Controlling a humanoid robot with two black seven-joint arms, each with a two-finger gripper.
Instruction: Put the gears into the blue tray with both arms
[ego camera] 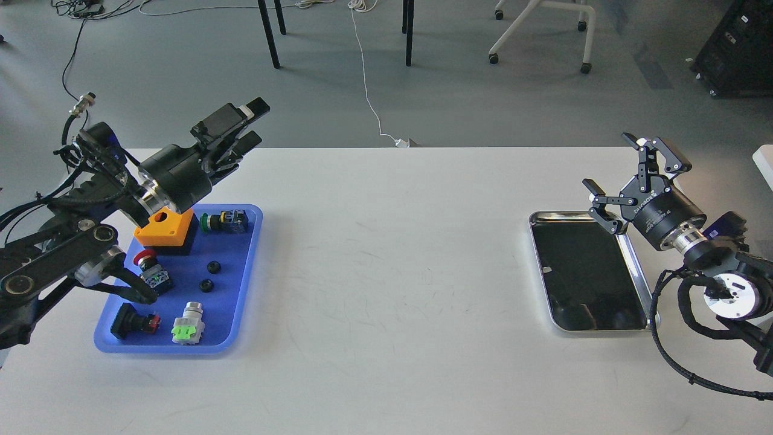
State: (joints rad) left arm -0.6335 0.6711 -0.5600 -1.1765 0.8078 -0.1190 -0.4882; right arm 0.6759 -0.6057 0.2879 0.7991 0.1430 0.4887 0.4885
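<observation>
Two small black gears (213, 266) (206, 285) lie side by side on the floor of the blue tray (235, 302) at the table's left. My left gripper (256, 123) is raised well above the tray's far edge, pointing up and right, open and empty. My right gripper (609, 162) hovers over the far right corner of the steel tray, fingers spread wide open with nothing between them.
The blue tray also holds an orange box (166, 225), a green-capped switch (224, 221), a red-capped button (149, 270), a black push-button with red collar (134, 321) and a green-faced silver switch (188, 326). A shiny steel tray (651, 305) lies at the right.
</observation>
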